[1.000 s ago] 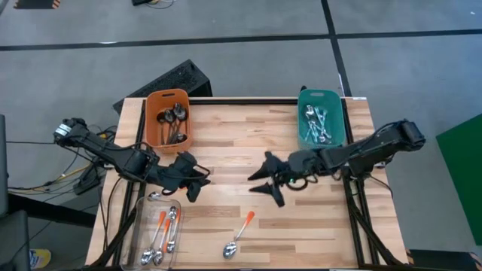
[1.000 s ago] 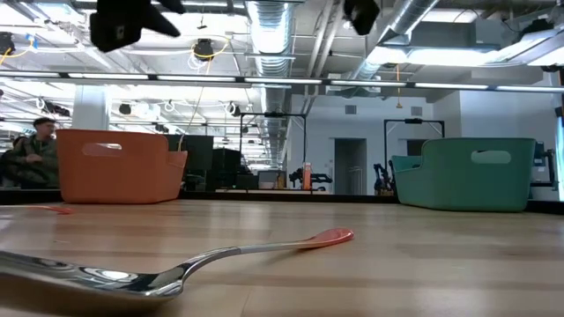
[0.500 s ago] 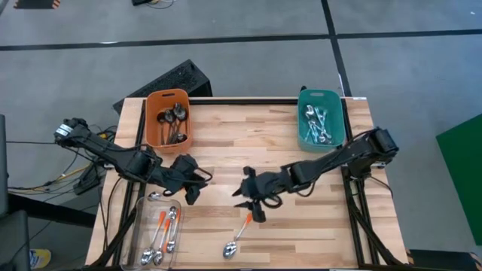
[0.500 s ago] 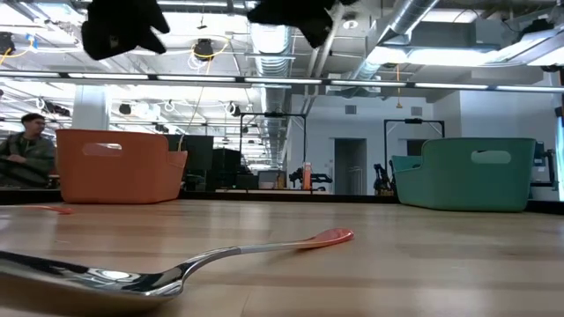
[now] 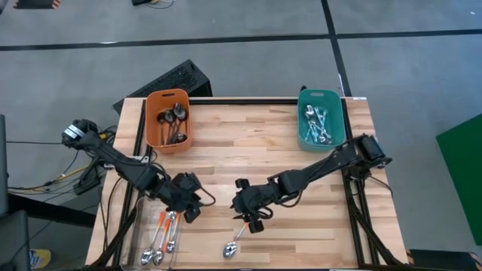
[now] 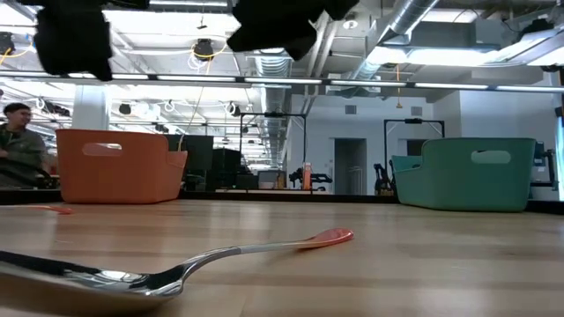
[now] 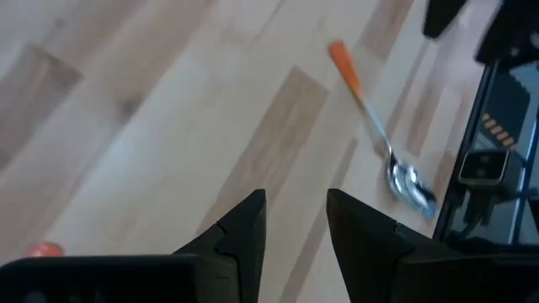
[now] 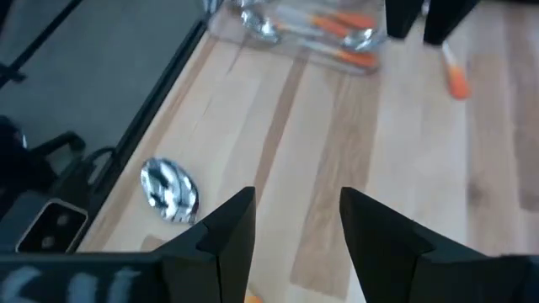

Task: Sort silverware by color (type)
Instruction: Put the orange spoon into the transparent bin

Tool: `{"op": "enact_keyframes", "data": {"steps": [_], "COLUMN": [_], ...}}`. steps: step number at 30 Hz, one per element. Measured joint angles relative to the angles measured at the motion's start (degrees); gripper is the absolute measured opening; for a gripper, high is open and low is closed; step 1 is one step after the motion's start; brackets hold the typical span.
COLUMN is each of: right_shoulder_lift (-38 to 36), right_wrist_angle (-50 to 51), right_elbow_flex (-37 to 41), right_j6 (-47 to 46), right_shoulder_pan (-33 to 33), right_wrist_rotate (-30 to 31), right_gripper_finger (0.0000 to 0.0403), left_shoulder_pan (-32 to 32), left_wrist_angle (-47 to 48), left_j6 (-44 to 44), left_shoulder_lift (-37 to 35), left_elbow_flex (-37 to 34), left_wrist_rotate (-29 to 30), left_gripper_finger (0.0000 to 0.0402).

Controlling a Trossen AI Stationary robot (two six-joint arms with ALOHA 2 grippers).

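One orange-handled spoon (image 5: 239, 235) lies flat on the wood by the near edge, bowl (image 8: 169, 188) nearer that edge and handle tip (image 6: 330, 236) pointing away from it. My right gripper (image 5: 249, 214) hovers open above that handle, touching nothing. My left gripper (image 5: 190, 206) hangs open over the far right corner of the clear tray (image 5: 143, 226), where more orange-handled spoons (image 5: 164, 232) lie. The left wrist view shows the loose spoon (image 7: 372, 126) beyond the open left gripper (image 7: 295, 220). Both grippers reach into the low view from above.
An orange bin (image 5: 169, 118) with dark spoons stands at the far left. A teal bin (image 5: 321, 118) with pale, shiny spoons stands at the far right. Bare wood lies between them. In the low view a person (image 6: 19, 145) shows behind the table.
My right gripper has swept from the table's middle toward the left and near edge, ending over the loose spoon's handle. My left gripper has moved toward the near edge, over the tray's corner. The spoon has stayed put.
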State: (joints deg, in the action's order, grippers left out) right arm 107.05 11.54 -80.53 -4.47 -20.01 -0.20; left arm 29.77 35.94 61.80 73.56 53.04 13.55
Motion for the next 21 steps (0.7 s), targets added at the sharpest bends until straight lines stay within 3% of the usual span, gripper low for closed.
{"op": "enact_keyframes", "data": {"steps": [5, 10, 21], "right_shoulder_lift": [2.3, 4.1, 5.2], "right_wrist_angle": [1.4, 2.3, 2.2], "right_elbow_flex": [0.0, 0.0, 0.0], "right_j6": [0.7, 8.2, 9.0], "right_shoulder_pan": [-1.3, -3.2, -2.6], "right_wrist_rotate": [-0.1, 0.1, -0.7], "right_gripper_finger": [0.0196, 0.0196, 0.0196], "left_shoulder_pan": [2.7, 5.3, 10.2], "left_wrist_angle": [0.0, -0.1, -1.2], "left_j6": [1.6, 3.6, 9.3], "left_shoulder_lift": [1.5, 1.5, 1.5], "left_elbow_flex": [0.0, 0.0, 0.0], "left_wrist_rotate": [-0.9, -0.6, 5.8], "left_gripper_finger": [0.0114, 0.0114, 0.0114]}}
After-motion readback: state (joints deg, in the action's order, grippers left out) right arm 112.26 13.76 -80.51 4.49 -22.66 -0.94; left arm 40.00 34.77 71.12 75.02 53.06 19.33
